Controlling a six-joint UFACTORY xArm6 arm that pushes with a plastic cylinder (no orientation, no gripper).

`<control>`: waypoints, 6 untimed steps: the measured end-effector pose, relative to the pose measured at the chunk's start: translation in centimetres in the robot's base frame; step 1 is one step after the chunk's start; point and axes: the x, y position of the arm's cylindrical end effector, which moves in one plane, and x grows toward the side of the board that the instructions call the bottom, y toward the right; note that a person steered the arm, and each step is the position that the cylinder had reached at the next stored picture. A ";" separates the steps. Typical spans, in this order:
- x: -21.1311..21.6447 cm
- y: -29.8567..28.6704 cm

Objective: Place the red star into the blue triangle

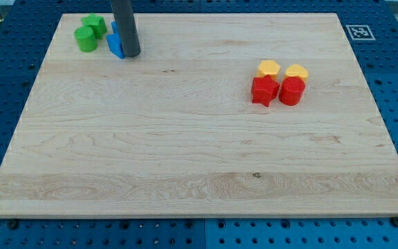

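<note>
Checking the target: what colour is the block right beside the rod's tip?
Blue, best seen in the camera view.

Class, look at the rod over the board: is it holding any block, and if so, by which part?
Nothing is held. My tip has no jaws; it stands at the blue block, on its right in the view.

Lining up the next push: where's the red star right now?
The red star sits right of the board's centre, touching the red cylinder-like block on its right, just below the yellow blocks, far from my tip.

A straight rod — dark grey, smooth, round — ending in my tip (133, 55)
</note>
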 end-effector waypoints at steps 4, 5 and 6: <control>3.2 2.1; 3.6 2.5; 4.1 2.5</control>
